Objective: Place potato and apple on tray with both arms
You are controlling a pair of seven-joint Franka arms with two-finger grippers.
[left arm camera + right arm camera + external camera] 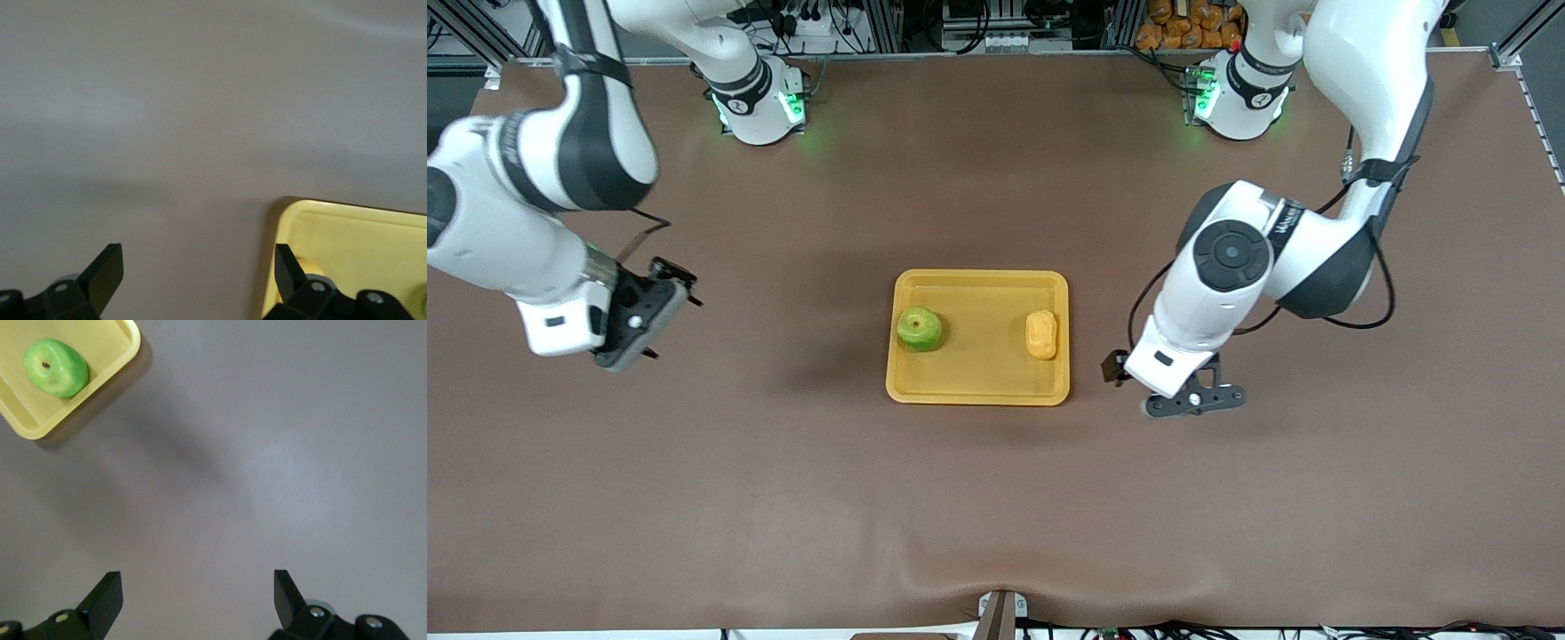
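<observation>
The yellow-orange tray (pixel 978 382) lies in the middle of the brown table. The green apple (pixel 919 329) sits on it toward the right arm's end, and the oblong yellow-orange potato (pixel 1041 334) sits on it toward the left arm's end. My left gripper (pixel 1197 398) is open and empty over the bare table beside the tray; a tray corner (pixel 333 220) shows in the left wrist view. My right gripper (pixel 651 313) is open and empty over the bare table at the right arm's end. The right wrist view shows the apple (pixel 56 367) on the tray (pixel 40 425), apart from the jaws.
The brown table cover (pixel 996 498) has a small wrinkle at its edge nearest the front camera. The two arm bases (pixel 760 102) stand at the table's edge farthest from the front camera, with cables and orange items past that edge.
</observation>
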